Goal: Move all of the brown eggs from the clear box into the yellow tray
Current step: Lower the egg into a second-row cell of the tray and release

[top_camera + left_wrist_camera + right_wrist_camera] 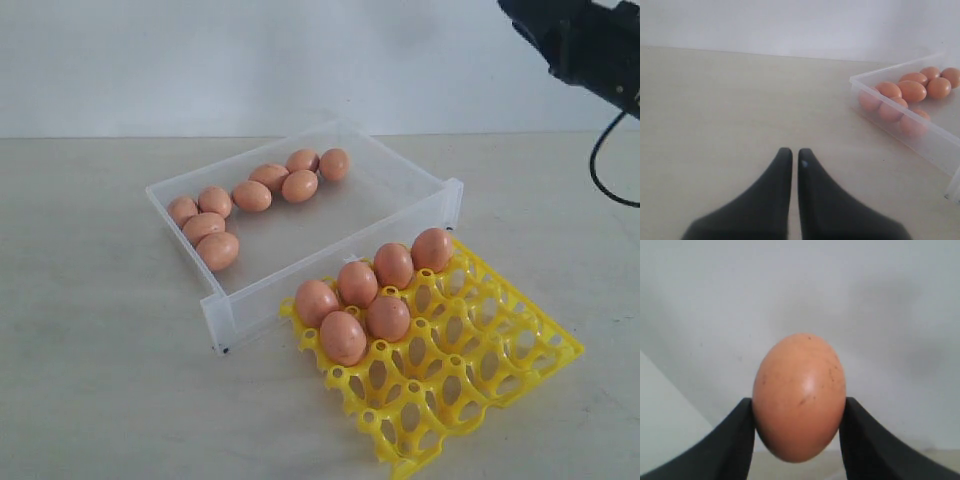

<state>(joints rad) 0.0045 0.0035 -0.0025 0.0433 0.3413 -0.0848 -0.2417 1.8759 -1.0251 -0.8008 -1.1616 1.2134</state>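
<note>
Eggs in clear box and yellow tray

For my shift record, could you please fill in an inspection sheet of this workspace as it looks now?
Surface: pale table.
Job's things: clear box holds nine brown eggs; yellow tray holds six.
Clutter: nothing seen.
Grippers: left gripper shut, empty; right gripper shut on held egg.
Cables: black cable beside the right arm.
Surroundings: white wall.
</note>
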